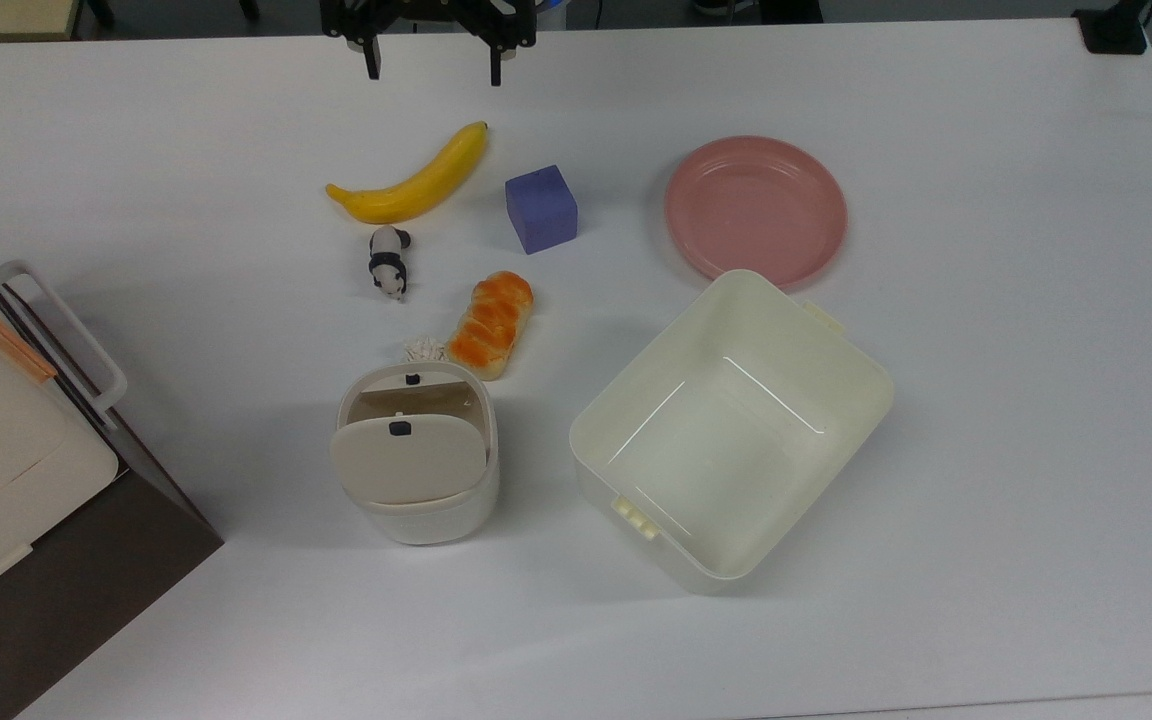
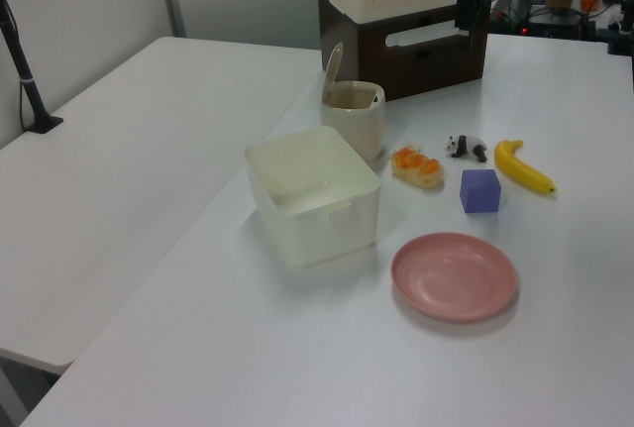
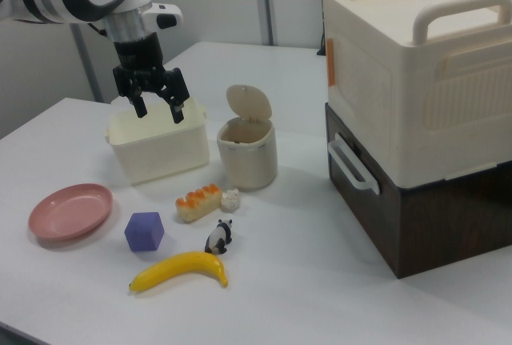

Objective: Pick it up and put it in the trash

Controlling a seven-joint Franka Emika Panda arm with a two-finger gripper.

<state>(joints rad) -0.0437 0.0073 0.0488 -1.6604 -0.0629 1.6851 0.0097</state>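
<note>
gripper (image 3: 157,108) hung spread, high above table; tissue wad (image 1: 423,350) touched bread roll (image 1: 491,325), so fingers could snag bread.

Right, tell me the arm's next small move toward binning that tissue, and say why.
Probably bring the open end effector over the tissue wad and lower it there. In the top view it hangs near the table's far edge, beyond the banana, while the wad sits untouched between the bread roll and the trash bin, whose lid is already tipped open.
</note>
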